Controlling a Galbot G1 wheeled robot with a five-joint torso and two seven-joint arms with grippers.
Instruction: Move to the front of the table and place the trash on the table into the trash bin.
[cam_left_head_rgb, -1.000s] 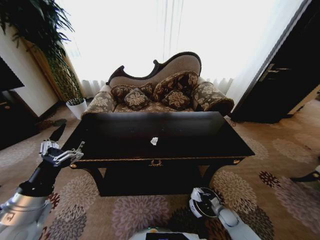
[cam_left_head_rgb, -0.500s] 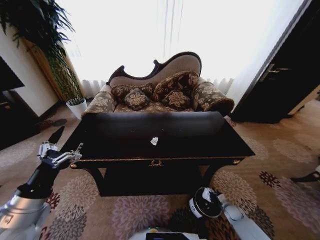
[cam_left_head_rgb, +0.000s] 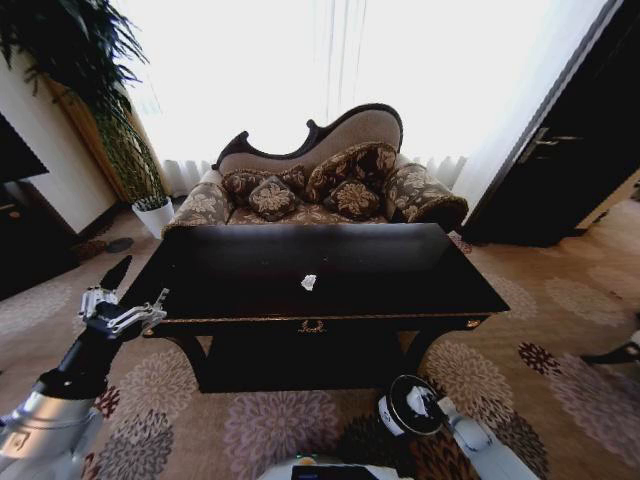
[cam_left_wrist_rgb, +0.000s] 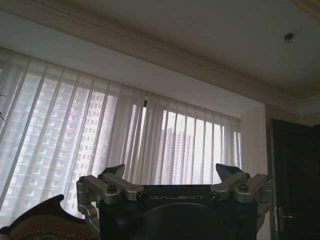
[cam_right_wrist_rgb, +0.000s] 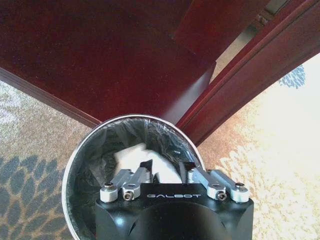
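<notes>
The desk (cam_left_head_rgb: 330, 275) stands on flowered carpet (cam_left_head_rgb: 520, 370) with open floor at its front and both ends, a sofa (cam_left_head_rgb: 320, 185) close behind it and a white plant pot (cam_left_head_rgb: 153, 213) off its far left corner. One paper wad (cam_left_head_rgb: 309, 282) lies near the middle of the desktop. The left end effector (cam_left_head_rgb: 122, 310) hangs beside the front left corner, fingers apart. The right end effector (cam_right_wrist_rgb: 165, 170) is over the trash bin (cam_right_wrist_rgb: 82, 160) by the desk's front; its fingers are spread above white paper (cam_right_wrist_rgb: 135, 156) in the bin's black liner
</notes>
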